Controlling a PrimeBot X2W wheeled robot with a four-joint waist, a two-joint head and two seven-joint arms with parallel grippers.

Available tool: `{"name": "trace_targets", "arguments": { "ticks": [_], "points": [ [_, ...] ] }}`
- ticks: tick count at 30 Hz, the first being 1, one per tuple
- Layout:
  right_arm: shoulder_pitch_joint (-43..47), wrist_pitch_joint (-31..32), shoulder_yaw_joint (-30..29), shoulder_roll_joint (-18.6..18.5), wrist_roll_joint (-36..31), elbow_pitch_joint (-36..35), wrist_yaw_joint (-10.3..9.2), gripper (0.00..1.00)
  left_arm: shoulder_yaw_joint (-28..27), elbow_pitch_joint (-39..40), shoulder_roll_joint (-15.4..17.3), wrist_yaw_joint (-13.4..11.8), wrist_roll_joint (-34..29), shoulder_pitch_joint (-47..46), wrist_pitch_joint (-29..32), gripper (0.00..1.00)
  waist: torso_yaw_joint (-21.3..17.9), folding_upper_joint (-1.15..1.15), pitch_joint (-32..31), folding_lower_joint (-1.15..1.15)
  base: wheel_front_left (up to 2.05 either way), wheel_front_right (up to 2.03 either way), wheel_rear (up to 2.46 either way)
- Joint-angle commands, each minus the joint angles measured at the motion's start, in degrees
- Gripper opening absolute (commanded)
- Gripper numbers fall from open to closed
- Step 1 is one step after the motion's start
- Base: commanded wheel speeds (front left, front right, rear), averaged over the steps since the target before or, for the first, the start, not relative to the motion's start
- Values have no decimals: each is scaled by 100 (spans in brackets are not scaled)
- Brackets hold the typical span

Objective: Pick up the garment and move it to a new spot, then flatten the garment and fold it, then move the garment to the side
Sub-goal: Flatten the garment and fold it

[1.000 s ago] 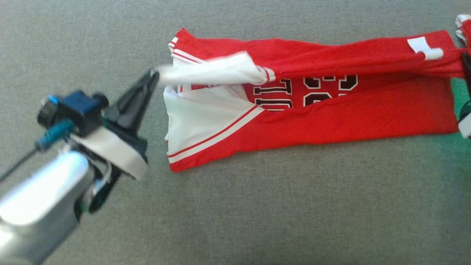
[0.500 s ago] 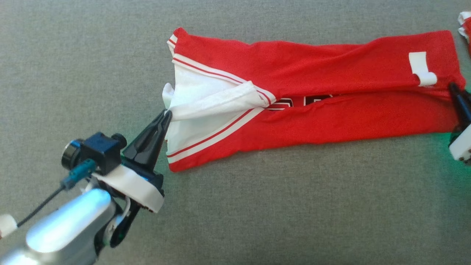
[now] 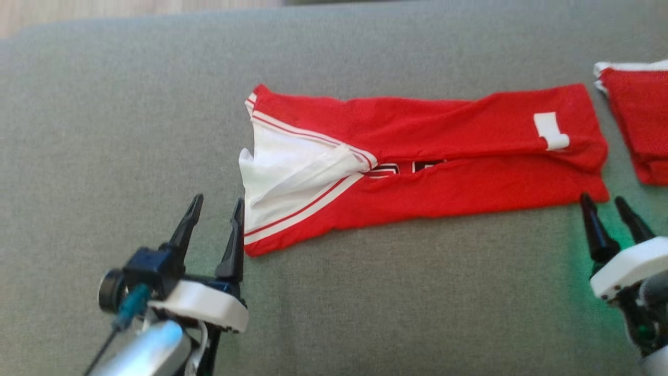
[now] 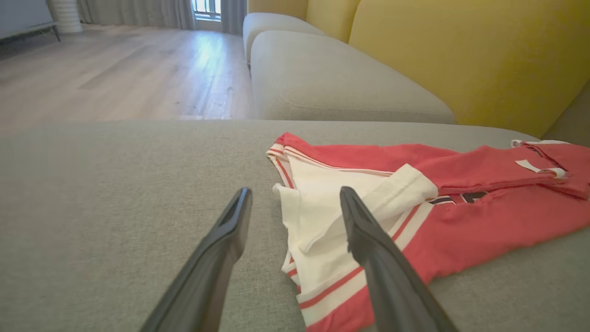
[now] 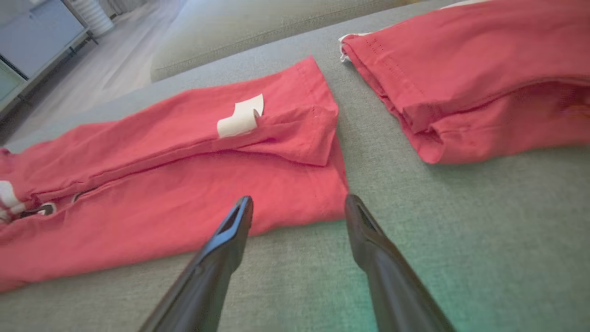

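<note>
place: home living room | cues: grey sofa [image 4: 322,78], yellow cushions [image 4: 461,55], wood floor [image 4: 115,69], curtains [image 4: 138,11]

Grey sofa [image 4: 322,78], yellow cushions [image 4: 461,50], wooden floor [image 4: 115,69]

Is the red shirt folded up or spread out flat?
Folded. The red-and-white jersey lies as a long strip on the grey cushion, both long sides turned in, nearly hiding the black lettering.

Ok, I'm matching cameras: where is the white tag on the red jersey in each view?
Head view: white tag, upper right on the jersey.
Left wrist view: tag, right edge, mid-height.
Right wrist view: tag, left of centre, upper half.
Shared landmark: second folded garment beside it.
</note>
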State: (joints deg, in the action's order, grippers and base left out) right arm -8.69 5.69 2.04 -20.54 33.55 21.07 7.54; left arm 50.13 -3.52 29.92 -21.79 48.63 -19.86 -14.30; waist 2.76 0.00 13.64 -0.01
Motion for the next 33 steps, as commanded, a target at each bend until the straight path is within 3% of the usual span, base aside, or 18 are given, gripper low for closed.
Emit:
{"name": "trace_targets", "arguments": {
  "ticks": [1, 6, 10, 20, 29, 30, 31, 33],
  "points": [
    [7, -93, 7, -64, -60, -163, -5, 100, -371, 158, 43, -82, -139, 11, -67, 100, -12, 0, -213, 1, 0, 0, 0],
    [19, -255, -406, 316, -331, 111, -5, 100, -1141, 373, -560, -252, -883, 748, -69, 100, 159, 0, -493, 1, 0, 0, 0],
    [-213, -249, -703, 454, -559, 381, -5, 100, -1429, 518, -928, -213, -1513, 1200, -69, 100, 410, 0, -584, 1, 0, 0, 0],
    [-1253, -54, -1796, 513, -1276, 1678, -5, 100, -1707, 505, -1608, 222, -2455, 1810, -69, 100, 894, 0, -418, 1, 0, 0, 0],
    [-1695, 168, -2319, 779, -1861, 2728, -5, 100, -2129, 373, -1928, 670, -2696, 1868, -70, 100, 868, 0, -329, 1, 0, 0, 0],
    [-1718, 193, -2299, 836, -1835, 2769, -5, 86, -2168, 357, -1945, 709, -2728, 1875, -70, 100, 843, 0, -328, 1, 0, 0, 0],
    [-1741, 235, -2281, 891, -1787, 2807, -5, 62, -2201, 338, -1959, 748, -2761, 1881, -70, 100, 820, 0, -330, 1, 0, 0, 0],
    [-1773, 313, -2215, 958, -1699, 2859, -5, 33, -2260, 305, -1994, 816, -2820, 1892, -70, 100, 776, 0, -332, 1, 0, 0, 0]
  ]
}}
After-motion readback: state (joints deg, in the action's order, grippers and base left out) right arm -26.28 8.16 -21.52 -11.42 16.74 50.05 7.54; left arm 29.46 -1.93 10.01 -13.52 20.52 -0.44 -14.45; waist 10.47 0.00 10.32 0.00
